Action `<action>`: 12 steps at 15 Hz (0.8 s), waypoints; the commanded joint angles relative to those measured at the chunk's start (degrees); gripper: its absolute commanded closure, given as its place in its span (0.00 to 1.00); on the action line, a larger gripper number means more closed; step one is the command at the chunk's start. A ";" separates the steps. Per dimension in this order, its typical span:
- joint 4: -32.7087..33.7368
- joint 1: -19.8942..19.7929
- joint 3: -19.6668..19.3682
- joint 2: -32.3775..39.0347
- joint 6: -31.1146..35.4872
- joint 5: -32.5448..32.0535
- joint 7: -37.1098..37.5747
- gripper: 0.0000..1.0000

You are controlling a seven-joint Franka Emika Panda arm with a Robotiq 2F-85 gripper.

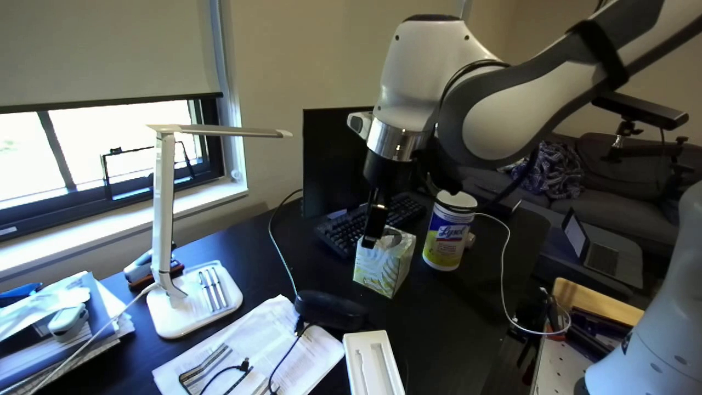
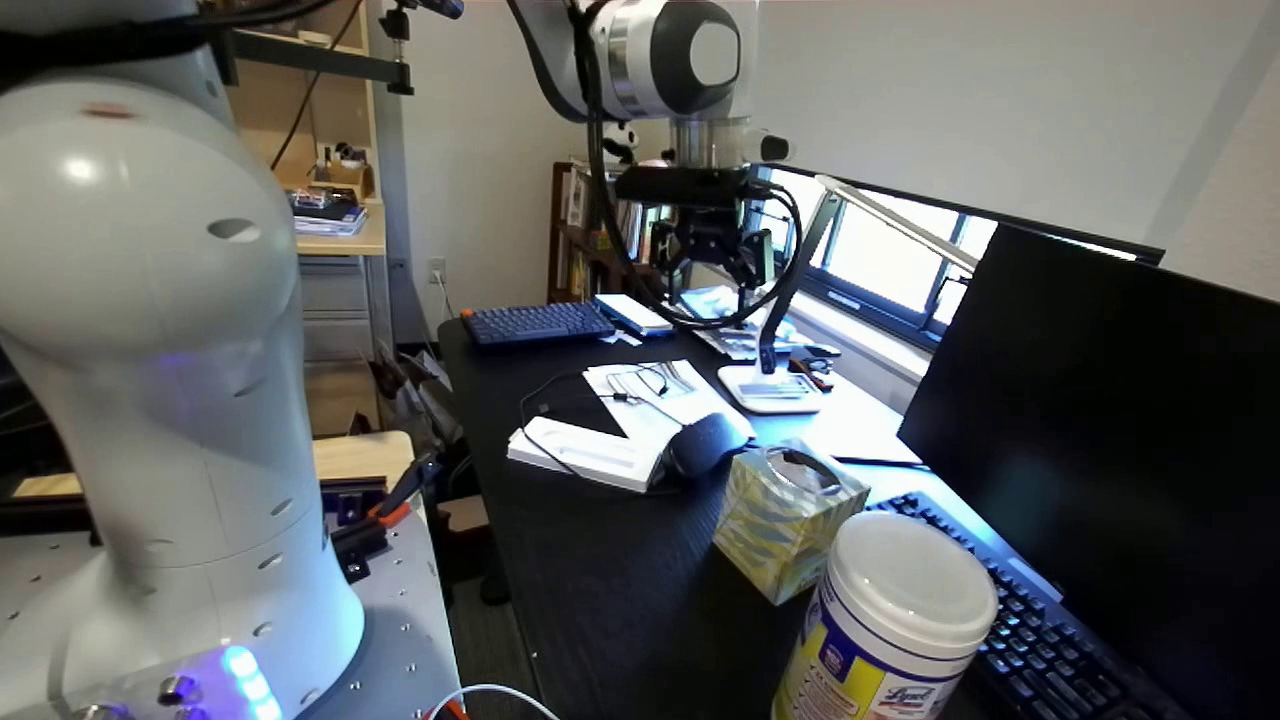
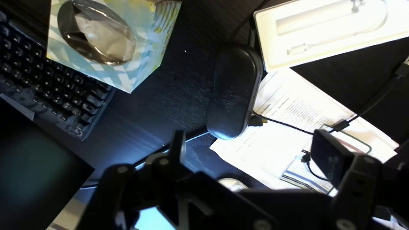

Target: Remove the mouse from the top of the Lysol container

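Lysol container [image 1: 449, 233]: upright near the tissue box [image 1: 385, 260] with a gap between them, on the side away from the black case [image 3: 235, 92]; its broad flat top would suit a mouse being perched there.
Lid [image 2: 915, 575]: smooth white plastic, round-edged; no mouse shows on it, so I judge the removal done.
Mouse: not found for sure; a small pale thing [image 1: 470, 240] past the container from the tissue box is too hidden to name.
Gripper [image 3: 254, 147]: high over the desk [image 1: 433, 329], off towards the case side of the tissue box (plenty of air under it), probably to be clear of what stands below.
Fingers [image 3: 329, 156]: spread well apart, nothing between them; dark, blunt and flat-faced.
Tissue box: printed card, nearly a cube, leafy pattern, oval mouth of crinkly clear film; handy, I suppose, for whoever types.
Keyboard [image 3: 54, 92]: close by the tissue box on its monitor [image 2: 1100, 470] side, set for typing; rows of small dark keys.
Black case: rounded, dull, lying between the tissue box and the papers [image 3: 271, 147], perhaps weighing down their edge.
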 commanded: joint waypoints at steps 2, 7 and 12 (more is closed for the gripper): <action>-6.76 -0.04 -3.29 -11.37 -4.59 8.69 -12.23 0.00; -10.00 -1.49 -6.49 -20.17 -11.39 7.28 -14.63 0.00; -10.06 -1.78 -7.17 -22.69 -13.92 7.09 -13.98 0.00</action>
